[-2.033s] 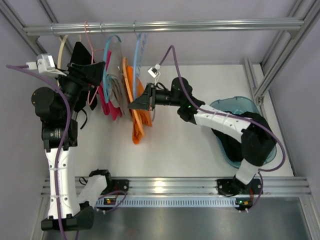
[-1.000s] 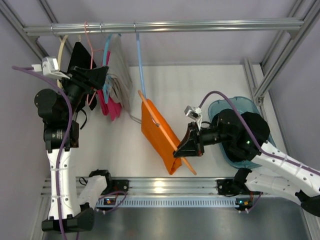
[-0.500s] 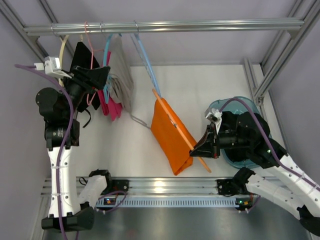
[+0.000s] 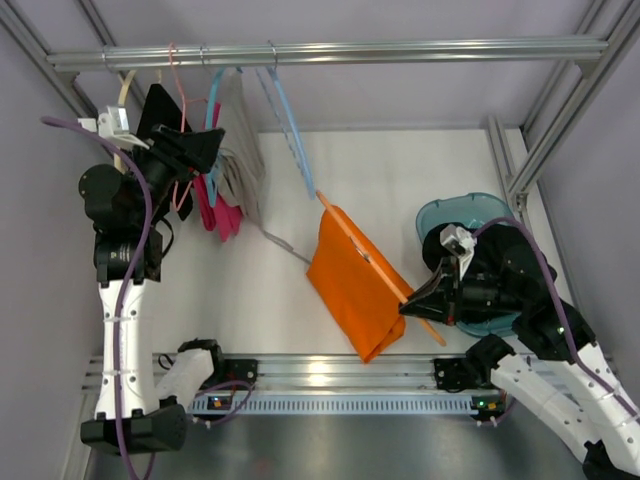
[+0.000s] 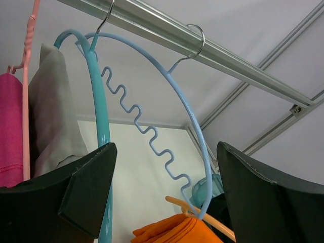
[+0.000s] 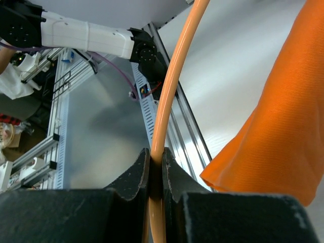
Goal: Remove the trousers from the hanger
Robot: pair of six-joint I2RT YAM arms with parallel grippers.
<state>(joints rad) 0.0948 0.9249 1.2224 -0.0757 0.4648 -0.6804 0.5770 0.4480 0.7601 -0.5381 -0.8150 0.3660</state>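
Right wrist view is showing the right gripper point(image 6: 156, 167) clamping its jaws on the thin orange hanger bar point(image 6: 169, 91), with the orange trousers point(image 6: 283, 111) hanging just beside. Over the last two seconds this arm has been dragging the bar out from among the other hanging garments toward the near right corner. The blue hanger point(image 4: 290, 130) is now slanting steeply from the rail point(image 4: 400, 50), its hook still on it. The trousers are still draping over the bar, so they are isolated but not yet removed. They look ready to be slid off. The left gripper point(image 5: 167, 177) is waiting high by the rail, jaws wide apart, framing the blue hanger and gripping nothing.
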